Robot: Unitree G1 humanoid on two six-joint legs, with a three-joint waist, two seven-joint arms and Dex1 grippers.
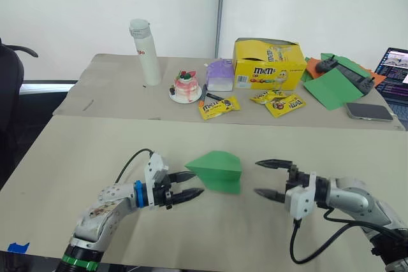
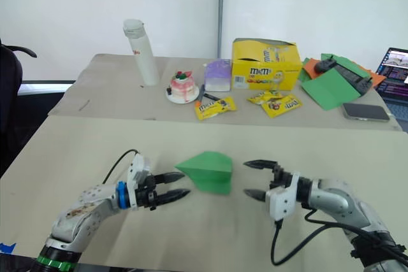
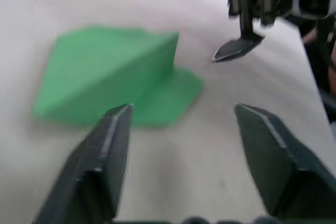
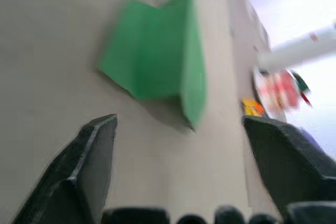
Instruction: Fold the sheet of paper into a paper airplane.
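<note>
A: Left eye view, near table: paper airplane (image 1: pixel 216 170) lies flat-ish on the tan table (image 1: pixel 83 157), between the two grippers. Folded wedge, point toward the robot's left, one flap standing up as a ridge.

B: Contact with either gripper?

A: None. Left gripper (image 1: pixel 192 184) sits just beside the pointed end, its fingers spread moderately, nothing between them. Upper fingertip is close to the tip of the paper and in this view no table shows between.

B: And the right?

A: Right gripper (image 1: pixel 268 178) is near the blunt end, farther off than the left one. Its fingers are spread wide, empty. Both grippers are low over the table, aimed inward at the paper.

B: Wrist views agree?

A: Left wrist view has the airplane (image 3: pixel 113 77) ahead of its own fingers, offset toward one of them, with the right gripper (image 3: pixel 231 17) beyond. Right wrist view shows the raised flap edge-on, paper clear of both fingers.

B: Far table?

A: Yellow candy box (image 1: pixel 268 63), white bottle (image 1: pixel 144 51), small cake on a plate (image 1: pixel 186 87), candy packets (image 1: pixel 218 107), green and orange sheets (image 1: pixel 331 84), phone (image 1: pixel 368 111). All well apart from the airplane.
</note>
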